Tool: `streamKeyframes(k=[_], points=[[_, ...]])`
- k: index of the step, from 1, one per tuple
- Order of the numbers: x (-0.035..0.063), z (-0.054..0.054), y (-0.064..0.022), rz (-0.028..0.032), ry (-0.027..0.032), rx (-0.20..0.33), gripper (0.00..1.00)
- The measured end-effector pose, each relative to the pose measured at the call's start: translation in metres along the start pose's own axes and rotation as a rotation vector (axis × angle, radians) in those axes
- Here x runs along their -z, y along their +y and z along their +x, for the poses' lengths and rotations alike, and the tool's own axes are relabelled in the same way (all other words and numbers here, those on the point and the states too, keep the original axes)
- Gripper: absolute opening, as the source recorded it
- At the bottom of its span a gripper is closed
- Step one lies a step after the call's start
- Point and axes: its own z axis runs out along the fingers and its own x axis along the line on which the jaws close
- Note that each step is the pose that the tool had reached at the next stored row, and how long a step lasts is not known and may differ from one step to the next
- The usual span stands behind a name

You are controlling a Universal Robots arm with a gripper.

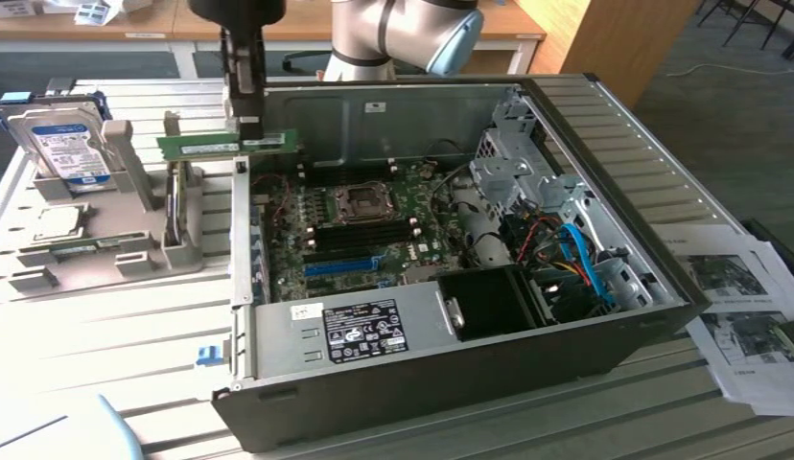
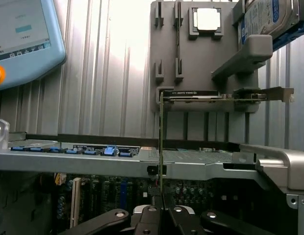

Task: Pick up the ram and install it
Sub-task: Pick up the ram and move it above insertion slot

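Green ram (image 1: 198, 147) is pinched in the narrowed gripper (image 1: 248, 134), held over the open computer case's (image 1: 435, 383) wall on the exterior view's left. I judge this the carry step. Seating calls for squaring its edge to a black slot (image 1: 366, 233) inside. Beyond, a grey holder (image 1: 116, 264) contains a hard drive (image 1: 67, 149) and processor chip (image 1: 60, 222).

Silver-grey arm (image 1: 371, 34) with a pale blue joint cap (image 1: 456, 43), black hand (image 2: 162, 209) with silver screws (image 2: 178, 209).
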Motion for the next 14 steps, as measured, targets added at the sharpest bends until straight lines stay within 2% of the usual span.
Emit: streamKeyframes(k=[14], points=[[0.0026,0.001,-0.0462,-0.0015,-0.0001,0.000,0.11]])
